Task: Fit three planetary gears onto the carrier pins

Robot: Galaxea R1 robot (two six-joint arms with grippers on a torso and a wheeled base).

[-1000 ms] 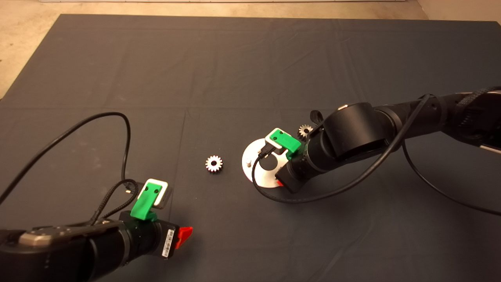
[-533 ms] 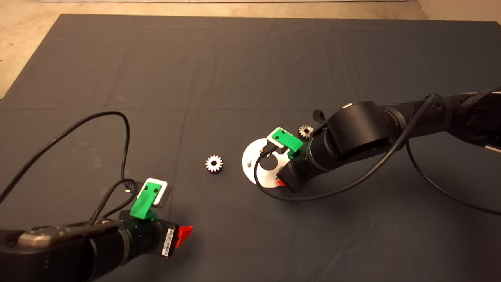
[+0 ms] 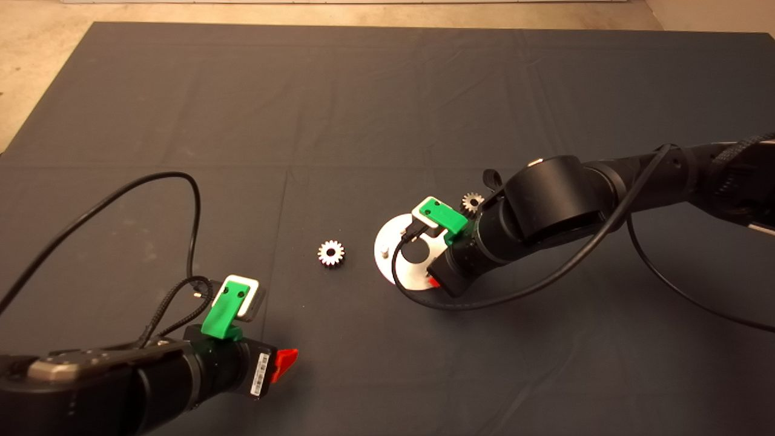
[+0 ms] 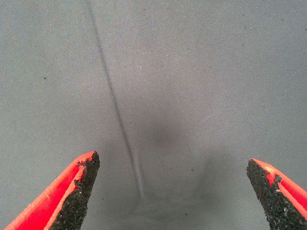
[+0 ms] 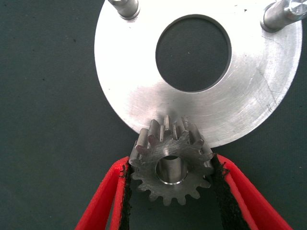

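Note:
In the right wrist view my right gripper [image 5: 171, 162] is shut on a toothed silver gear [image 5: 148, 165], pads on both its sides. The gear sits over one carrier pin [image 5: 171, 173] at the edge of the round silver disc [image 5: 144, 91]; no pin shows through the gear's hole. Two other pins [image 5: 125, 7] [image 5: 280, 14] stand bare. In the head view the right arm covers the right part of the disc [image 3: 387, 239]. A second gear [image 3: 330, 252] lies on the mat left of the disc. A third gear [image 3: 471, 201] lies behind the disc, beside the right arm.
My left gripper [image 3: 284, 362] is open and idle at the lower left, over bare mat [image 4: 172, 162]. Black cables loop from both arms, one around the disc's near edge [image 3: 424, 303]. The dark mat [image 3: 363, 91] ends at pale floor along the far and left sides.
The right arm has shifted very slightly to the right. The left arm and the loose gears have not moved.

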